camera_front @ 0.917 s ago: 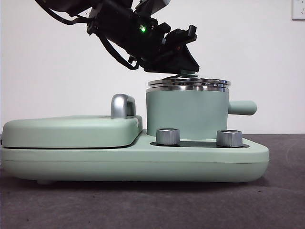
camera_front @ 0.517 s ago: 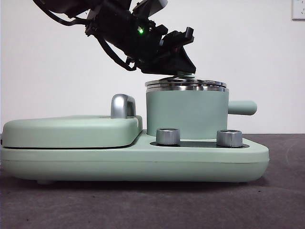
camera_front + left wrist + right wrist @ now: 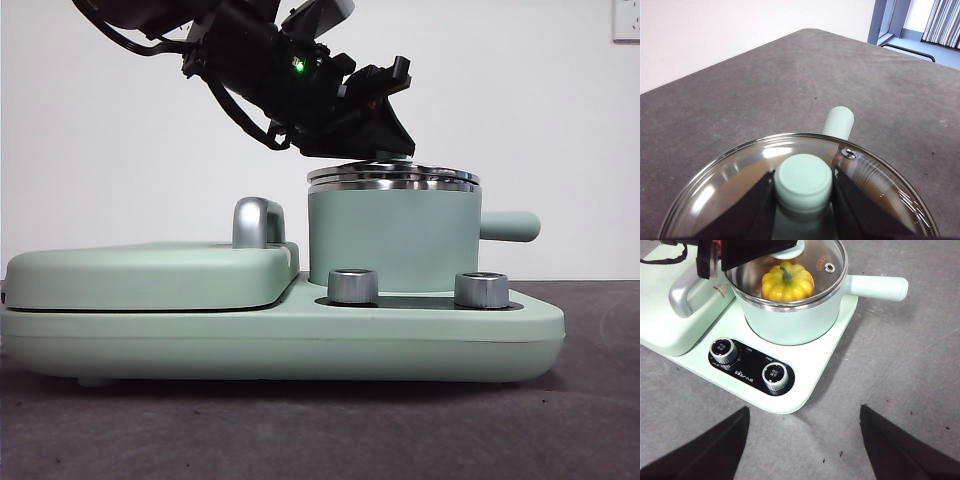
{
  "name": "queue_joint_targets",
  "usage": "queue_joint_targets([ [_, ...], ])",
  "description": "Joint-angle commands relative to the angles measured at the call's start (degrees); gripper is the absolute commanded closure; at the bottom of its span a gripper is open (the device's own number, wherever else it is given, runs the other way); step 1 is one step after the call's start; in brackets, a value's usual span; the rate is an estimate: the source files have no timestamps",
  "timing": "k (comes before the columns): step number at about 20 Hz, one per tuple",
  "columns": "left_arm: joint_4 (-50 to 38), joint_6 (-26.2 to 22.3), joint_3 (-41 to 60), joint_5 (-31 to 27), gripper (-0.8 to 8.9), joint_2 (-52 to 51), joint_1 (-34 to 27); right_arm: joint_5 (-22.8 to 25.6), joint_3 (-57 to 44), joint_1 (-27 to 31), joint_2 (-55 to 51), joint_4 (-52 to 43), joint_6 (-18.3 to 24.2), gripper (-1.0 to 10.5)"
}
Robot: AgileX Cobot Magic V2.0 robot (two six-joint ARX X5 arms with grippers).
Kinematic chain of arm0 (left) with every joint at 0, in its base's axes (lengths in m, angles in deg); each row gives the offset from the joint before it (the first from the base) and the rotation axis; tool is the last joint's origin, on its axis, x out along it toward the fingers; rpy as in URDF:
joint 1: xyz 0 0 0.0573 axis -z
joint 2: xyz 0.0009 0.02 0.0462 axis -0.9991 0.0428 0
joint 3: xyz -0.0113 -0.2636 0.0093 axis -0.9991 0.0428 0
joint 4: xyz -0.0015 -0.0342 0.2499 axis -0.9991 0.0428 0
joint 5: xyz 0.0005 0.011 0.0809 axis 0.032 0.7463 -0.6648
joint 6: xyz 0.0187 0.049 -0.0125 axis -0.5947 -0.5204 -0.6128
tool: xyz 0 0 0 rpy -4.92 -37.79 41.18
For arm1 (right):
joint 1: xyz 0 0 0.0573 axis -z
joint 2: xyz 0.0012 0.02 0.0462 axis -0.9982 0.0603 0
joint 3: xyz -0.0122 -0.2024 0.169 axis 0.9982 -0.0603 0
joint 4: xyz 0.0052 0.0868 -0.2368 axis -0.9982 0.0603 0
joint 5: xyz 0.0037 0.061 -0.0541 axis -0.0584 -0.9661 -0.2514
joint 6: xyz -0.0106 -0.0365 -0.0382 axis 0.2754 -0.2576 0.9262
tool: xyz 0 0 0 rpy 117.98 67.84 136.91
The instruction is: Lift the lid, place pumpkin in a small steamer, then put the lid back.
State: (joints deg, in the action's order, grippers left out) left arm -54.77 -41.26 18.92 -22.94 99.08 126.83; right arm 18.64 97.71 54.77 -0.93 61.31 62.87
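The small steamer (image 3: pixel 390 240) stands on the appliance, its side handle (image 3: pixel 510 226) pointing right. The lid (image 3: pixel 393 174) lies level on the steamer's rim. My left gripper (image 3: pixel 385 150) comes in from the upper left and is shut on the lid's mint-green knob (image 3: pixel 804 181). In the left wrist view the jaws press the knob from both sides. The pumpkin (image 3: pixel 787 282) sits inside the steamer (image 3: pixel 790 320) under the glass lid (image 3: pixel 826 260); in the front view it is hidden. My right gripper (image 3: pixel 803 412) is open and empty, above the table in front of the appliance.
The wide mint-green appliance base (image 3: pixel 300 340) carries two silver knobs (image 3: pixel 352 286) (image 3: pixel 481 290). The flat griddle cover (image 3: pixel 150 275) with a steel handle (image 3: pixel 257 222) lies left of the steamer. Grey table (image 3: pixel 320 430) surrounds it.
The lid was slightly tilted on the steamer and now lies level on the rim. My left gripper has stayed on the knob, shifting only a little.
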Motion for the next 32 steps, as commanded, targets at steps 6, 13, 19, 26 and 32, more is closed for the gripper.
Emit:
queue_joint_targets([
  [6,2.51,-0.20,-1.05,0.42,5.52,-1.38,0.52,0.22,0.33,-0.35,0.37,-0.39,-0.37,6.1],
  [13,17.62,1.36,-1.07,0.39,5.28,-11.45,-0.46,0.20,0.33,-0.35,0.37,-0.39,-0.39,6.1],
  [19,43.67,12.74,-1.05,0.33,5.32,-25.35,-2.51,-0.24,0.33,-0.35,0.35,0.96,-0.57,6.1],
  [26,56.65,13.40,5.33,-10.91,5.32,-40.76,-2.60,-0.22,0.33,-0.35,0.37,0.39,-0.13,6.1],
  [32,57.46,18.58,19.15,-16.92,5.32,-57.55,-2.64,-0.22,0.33,-0.35,0.37,-2.49,-0.15,6.1],
])
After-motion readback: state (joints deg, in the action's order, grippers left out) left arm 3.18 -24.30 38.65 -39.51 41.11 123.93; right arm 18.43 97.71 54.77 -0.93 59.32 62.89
